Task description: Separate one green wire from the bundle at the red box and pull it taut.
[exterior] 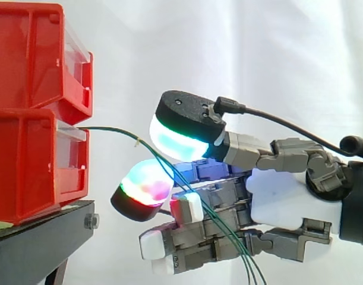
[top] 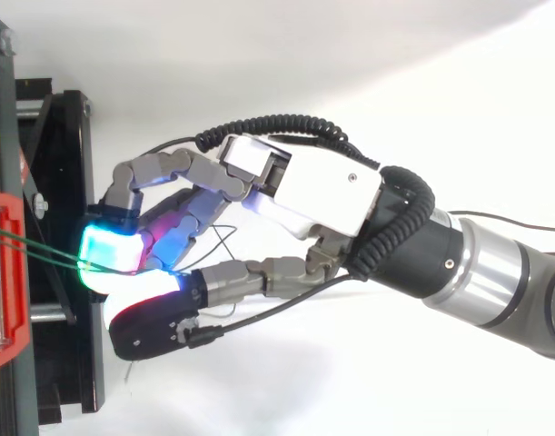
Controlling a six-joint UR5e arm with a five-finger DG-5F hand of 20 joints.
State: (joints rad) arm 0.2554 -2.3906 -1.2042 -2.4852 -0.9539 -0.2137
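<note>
Hand (exterior: 282, 196) just rt of red box (exterior: 38, 160), thumb + finger pads (exterior: 145, 184) nipped narrow on green wires (exterior: 110, 129) leaving box front. Risk: >1 strand looks caught, so pull drags several; weak pinch = slip.

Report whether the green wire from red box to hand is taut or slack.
Slack: the green wire runs in a curve from the red box to the hand, bowing upward.

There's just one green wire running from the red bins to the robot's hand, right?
Not quite: there are several green wires, not just one. The side view shows them leaving the red bins close together, then spreading into separate strands as they reach the hand and trail down past it. The rest is right: they do run from the bins to the hand.
</note>
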